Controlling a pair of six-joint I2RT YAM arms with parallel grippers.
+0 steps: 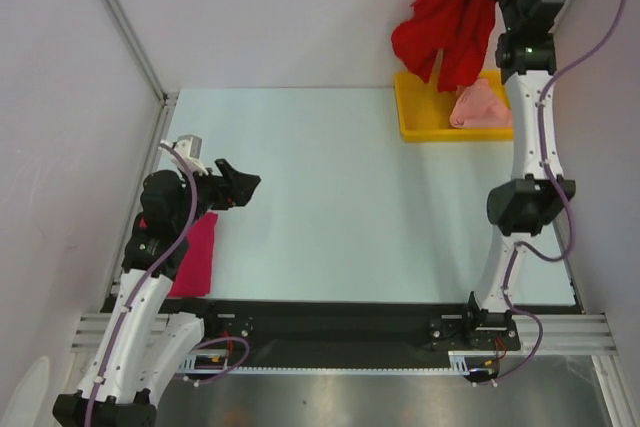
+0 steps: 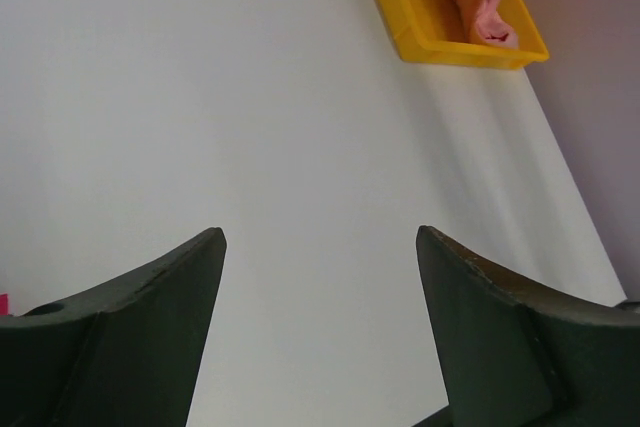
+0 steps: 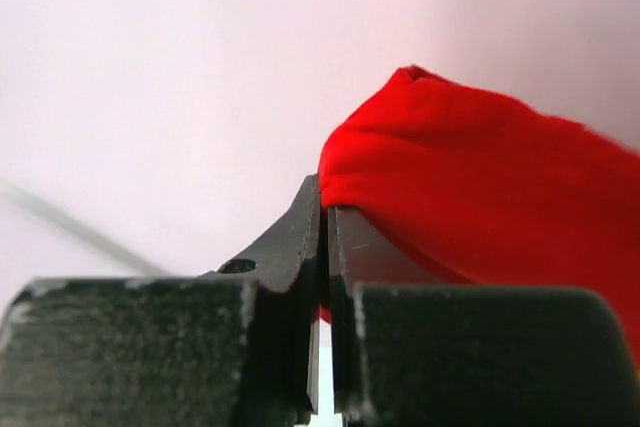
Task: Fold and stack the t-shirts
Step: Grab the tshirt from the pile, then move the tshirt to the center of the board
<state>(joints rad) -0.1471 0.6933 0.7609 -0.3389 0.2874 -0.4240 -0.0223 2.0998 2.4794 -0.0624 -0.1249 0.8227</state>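
The right end effector (image 3: 323, 192) is raised high at the far right corner, above the level of the bench (image 1: 340, 207), and its two fingers are clenched together on a fold of the red t-shirt (image 1: 445, 17). In the right wrist view the jaws are pressed nearly flat against each other, with the red cloth bunched just to one side of the tips and spilling away from them. From the top view the rest of this shirt hangs loosely below and to the left of that end effector, its lower edges dangling over the yellow tray (image 1: 420, 130).

The salmon t-shirt (image 1: 480, 107) lies crumpled inside the tray, directly beneath the right end effector and partly behind the hanging red cloth.

The left end effector (image 2: 320, 237) is released: its jaws stand wide apart with nothing between them, only bare bench surface showing in the gap. It hovers over the near left part of the bench and points towards the far right, so the tray and both shirts there sit well ahead of it. The magenta t-shirt (image 1: 195, 257) lies flat on the bench behind and below this end effector, beside the left arm, not touched by the fingers; in the left wrist view only a sliver of it shows at the left edge
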